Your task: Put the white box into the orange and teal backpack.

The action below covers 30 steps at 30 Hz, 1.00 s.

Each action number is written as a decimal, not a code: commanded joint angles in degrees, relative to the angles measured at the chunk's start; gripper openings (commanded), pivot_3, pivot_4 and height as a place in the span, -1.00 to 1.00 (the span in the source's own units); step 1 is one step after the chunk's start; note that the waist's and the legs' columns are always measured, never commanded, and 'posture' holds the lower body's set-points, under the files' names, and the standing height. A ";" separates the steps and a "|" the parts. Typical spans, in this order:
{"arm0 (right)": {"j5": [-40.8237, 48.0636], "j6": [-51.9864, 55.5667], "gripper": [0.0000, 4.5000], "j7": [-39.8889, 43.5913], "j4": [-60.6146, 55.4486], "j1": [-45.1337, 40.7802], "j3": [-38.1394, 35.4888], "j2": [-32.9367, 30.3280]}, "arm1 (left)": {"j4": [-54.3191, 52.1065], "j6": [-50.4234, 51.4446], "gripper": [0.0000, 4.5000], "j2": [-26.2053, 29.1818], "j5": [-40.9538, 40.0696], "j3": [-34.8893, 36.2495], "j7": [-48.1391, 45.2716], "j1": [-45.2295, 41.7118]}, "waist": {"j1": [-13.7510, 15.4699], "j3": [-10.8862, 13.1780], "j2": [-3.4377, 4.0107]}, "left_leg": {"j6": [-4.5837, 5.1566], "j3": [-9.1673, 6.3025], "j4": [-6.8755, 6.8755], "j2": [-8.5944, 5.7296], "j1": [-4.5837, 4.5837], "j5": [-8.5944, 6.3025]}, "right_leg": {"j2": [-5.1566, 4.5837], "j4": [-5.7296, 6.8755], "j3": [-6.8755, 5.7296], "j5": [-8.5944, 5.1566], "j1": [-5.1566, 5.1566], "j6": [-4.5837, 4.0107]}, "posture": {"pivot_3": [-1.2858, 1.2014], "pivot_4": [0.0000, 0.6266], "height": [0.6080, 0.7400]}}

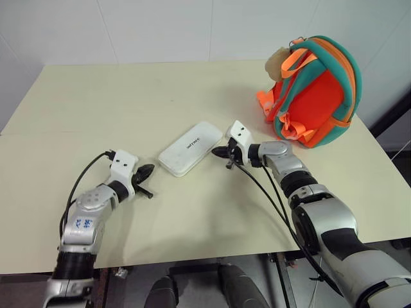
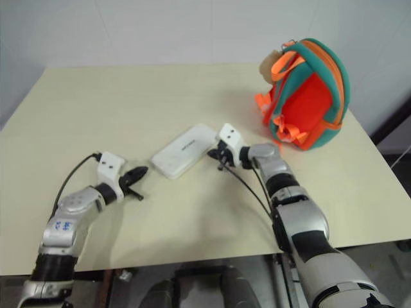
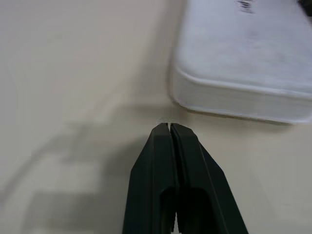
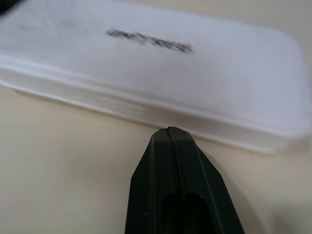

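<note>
Lower left of the frame, the left pincer (image 1: 145,173) is clenched on nothing; at centre the right pincer (image 1: 221,153), likewise clenched, nearly touches the white box (image 1: 190,148) lying flat on the worktop (image 1: 96,102). The box looks stiff, light and slick; grip across its narrow width. The orange and teal backpack (image 1: 314,93) stands upper right.

Head stereo pair looking down over table (image 1: 96,96), wrist cameras close, all sharing white box (image 1: 190,148)

White box (image 1: 190,148) carries small dark lettering, perhaps a brand; illegible.
</note>
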 commanded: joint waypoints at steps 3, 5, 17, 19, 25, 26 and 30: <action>1.52 4.94 -1.00 2.33 -9.75 3.00 1.09 0.95 | 7.82 -7.53 -0.97 0.07 2.62 -1.62 -2.92 -5.98 | 0.13 0.00 0.00 | 0.00 -0.01 -0.02 0.00 -0.02 0.00 | -0.02 -0.01 -0.02 0.00 0.00 0.00 | 0.03 -0.52 1.00; 2.05 7.35 -1.00 2.86 -13.50 4.45 1.45 1.15 | 11.71 -9.71 -0.97 -0.68 3.52 -2.44 -3.22 -9.40 | 0.21 0.00 0.00 | 0.00 -0.05 -0.05 0.01 -0.05 0.00 | -0.02 0.00 -0.05 0.00 -0.03 0.00 | 0.03 -0.52 1.00; 3.75 16.13 -1.00 2.61 -27.90 10.85 2.71 -0.06 | 33.78 -18.77 -0.97 -3.36 7.75 -5.38 -6.11 -23.82 | 0.21 0.00 0.00 | -0.01 -0.19 -0.02 0.00 -0.14 0.01 | -0.02 0.06 -0.18 -0.01 -0.09 -0.01 | 0.03 -0.52 1.00; 3.98 17.26 -1.00 2.41 -29.88 11.77 2.83 -0.34 | 36.81 -19.40 -0.97 -3.65 8.02 -6.15 -8.46 -25.24 | 0.31 0.00 0.00 | -0.01 -0.21 -0.03 0.00 -0.17 0.01 | -0.02 0.09 -0.21 -0.01 -0.11 -0.01 | 0.03 -0.52 1.00; 4.95 21.38 -1.00 1.52 -36.34 14.42 3.32 -0.63 | 42.98 -21.40 -0.97 -5.52 7.16 -6.92 -16.18 -28.07 | 0.54 0.00 0.00 | -0.02 -0.25 -0.02 -0.01 -0.22 0.01 | -0.02 0.25 -0.26 -0.01 -0.11 -0.02 | 0.03 -0.52 1.00; 5.13 22.15 -1.00 1.33 -37.60 14.93 3.46 -0.62 | 43.55 -22.00 -0.97 -6.00 6.99 -6.83 -17.13 -28.38 | 0.59 0.00 0.00 | -0.02 -0.26 -0.02 -0.01 -0.22 0.01 | -0.02 0.23 -0.28 -0.01 -0.11 -0.02 | 0.03 -0.52 1.00; 5.61 24.96 -1.00 0.78 -42.14 16.85 4.14 -0.84 | 44.62 -23.83 -0.97 -7.50 6.83 -6.61 -19.93 -29.09 | 1.37 0.00 0.00 | -0.02 -0.28 0.00 -0.03 -0.23 0.01 | -0.02 0.15 -0.29 -0.02 -0.11 -0.02 | 0.03 -0.52 1.00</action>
